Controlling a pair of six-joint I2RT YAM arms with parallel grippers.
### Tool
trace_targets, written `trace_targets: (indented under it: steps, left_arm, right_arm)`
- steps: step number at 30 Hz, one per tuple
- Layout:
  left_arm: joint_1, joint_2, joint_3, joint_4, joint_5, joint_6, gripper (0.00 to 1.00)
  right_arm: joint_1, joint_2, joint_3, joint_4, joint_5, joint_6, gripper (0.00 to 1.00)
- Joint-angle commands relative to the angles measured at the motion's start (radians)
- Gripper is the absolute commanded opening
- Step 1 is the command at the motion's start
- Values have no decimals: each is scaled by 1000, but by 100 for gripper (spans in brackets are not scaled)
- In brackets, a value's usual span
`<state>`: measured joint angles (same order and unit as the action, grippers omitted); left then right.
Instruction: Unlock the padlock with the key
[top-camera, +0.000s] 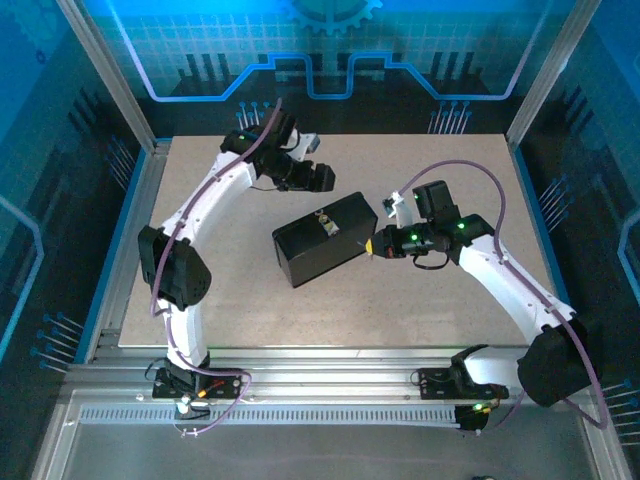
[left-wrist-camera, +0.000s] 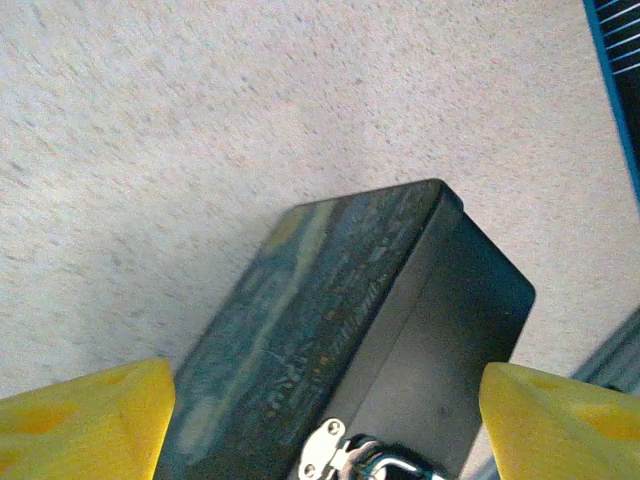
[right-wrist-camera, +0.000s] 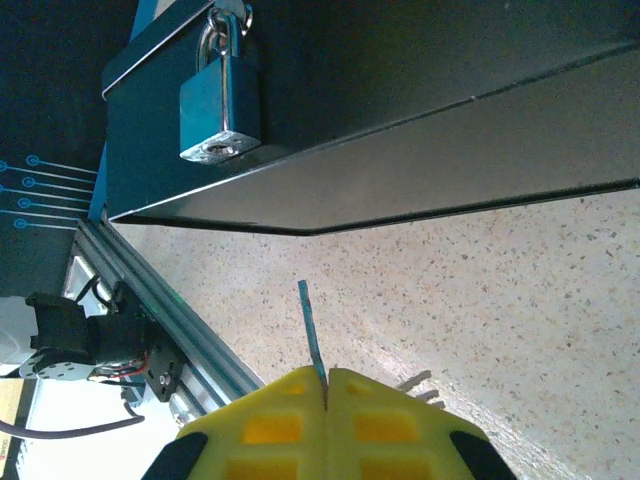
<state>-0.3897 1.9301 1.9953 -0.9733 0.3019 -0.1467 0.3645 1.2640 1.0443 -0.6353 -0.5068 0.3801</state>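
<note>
the right gripper (right-wrist-camera: 325, 378) has its jaws pressed together on the key (right-wrist-camera: 311, 325), whose thin blade sticks straight out past the fingertips, seen edge-on. the padlock (right-wrist-camera: 222, 100) lies closed at the hasp on the top face of the box (right-wrist-camera: 450, 110), which sits near the middle of the table (right-wrist-camera: 480, 290). in the right wrist view the padlock's long axis runs roughly in line with the key blade, and its keyhole end (right-wrist-camera: 215, 150) faces back toward the gripper. it lies ahead of the key tip and off to the left, with bare table between the tip and the box. the coming move looks like the left gripper reaching to the padlock while the right one stays still. the left gripper (left-wrist-camera: 320, 400) hovers on the side of the box toward the table's far edge, jaws wide and holding nothing. the right arm is nearer the lock.
</note>
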Motion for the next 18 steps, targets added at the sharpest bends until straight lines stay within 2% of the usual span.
trace_targets:
  steps: [1, 5, 9, 13, 16, 18]
  left_arm:
    - [-18, -63, 12, -72, -133, 197, 79]
    - [-31, -196, -143, 54, -102, 445, 76]
    - [-28, -301, -253, 143, 50, 767, 82]
    - [-12, -323, -270, 58, 241, 1105, 84]
    - [-14, -300, -251, 4, 330, 1217, 83]
    - [-22, -283, -253, -33, 352, 1289, 83]
  right_arm:
    - [-12, 3, 6, -39, -42, -66, 0]
    - [-20, 10, -4, -18, -64, -81, 0]
    - [-26, 23, -21, 14, -101, -72, 0]
    - [-28, 37, -10, -2, -117, -90, 0]
    - [-41, 39, -1, -10, -142, -107, 0]
    - [-60, 37, 3, -10, -176, -109, 0]
